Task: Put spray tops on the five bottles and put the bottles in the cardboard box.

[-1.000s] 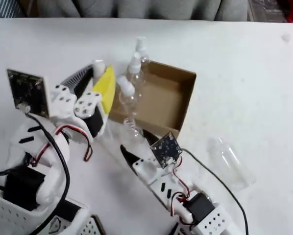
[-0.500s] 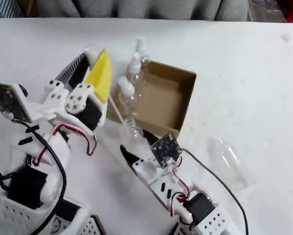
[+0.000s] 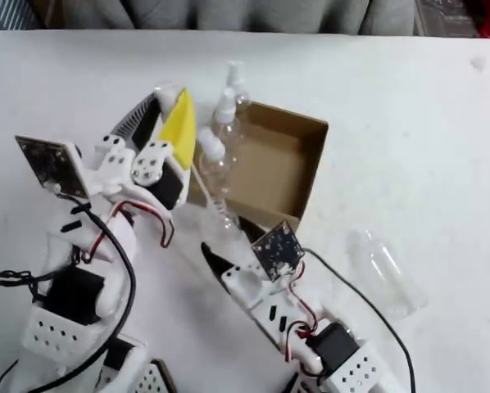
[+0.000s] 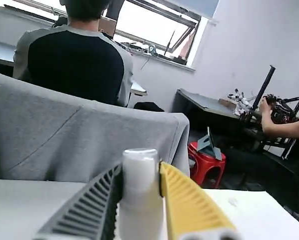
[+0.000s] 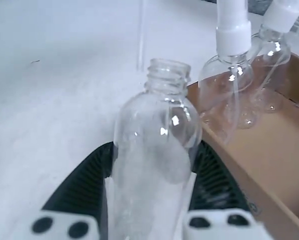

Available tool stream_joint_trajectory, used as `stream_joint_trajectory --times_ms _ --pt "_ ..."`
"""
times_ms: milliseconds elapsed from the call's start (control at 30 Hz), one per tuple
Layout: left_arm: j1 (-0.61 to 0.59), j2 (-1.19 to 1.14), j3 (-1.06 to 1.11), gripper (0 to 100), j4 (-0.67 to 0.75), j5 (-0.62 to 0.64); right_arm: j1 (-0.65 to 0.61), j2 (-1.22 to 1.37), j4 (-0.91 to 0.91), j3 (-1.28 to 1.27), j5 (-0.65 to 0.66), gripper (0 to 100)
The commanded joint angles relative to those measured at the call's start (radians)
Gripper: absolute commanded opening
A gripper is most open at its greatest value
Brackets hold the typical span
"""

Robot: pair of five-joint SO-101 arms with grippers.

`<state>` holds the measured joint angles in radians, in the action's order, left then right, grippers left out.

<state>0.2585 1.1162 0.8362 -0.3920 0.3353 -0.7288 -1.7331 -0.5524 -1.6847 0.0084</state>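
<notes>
White counter (image 3: 409,123) carried the cardboard box (image 3: 278,172), with three spray-topped bottles (image 3: 216,160) in a row at its side nearest the left arm, and another clear bottle (image 3: 384,270) lay on its side well apart. The left hand (image 4: 139,175) was clamped on a white spray top (image 4: 138,200) raised beside the box, while the right hand (image 5: 154,150) gripped an uncapped bottle (image 5: 159,100) just beside the box.

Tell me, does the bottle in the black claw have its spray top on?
Off. The bottle in the right gripper shows a bare, open threaded neck; the left gripper holds a spray top.
</notes>
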Motion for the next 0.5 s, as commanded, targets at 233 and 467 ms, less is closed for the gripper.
stream_joint_trajectory --times_ms 233,467 --pt "-0.044 0.007 -0.003 2 0.072 -0.011 0.004 -0.019 -0.004 -0.009 0.012 1.6" --pt "-0.088 0.007 0.077 2 0.175 -0.011 0.002 -0.019 -0.002 -0.009 0.012 1.6"
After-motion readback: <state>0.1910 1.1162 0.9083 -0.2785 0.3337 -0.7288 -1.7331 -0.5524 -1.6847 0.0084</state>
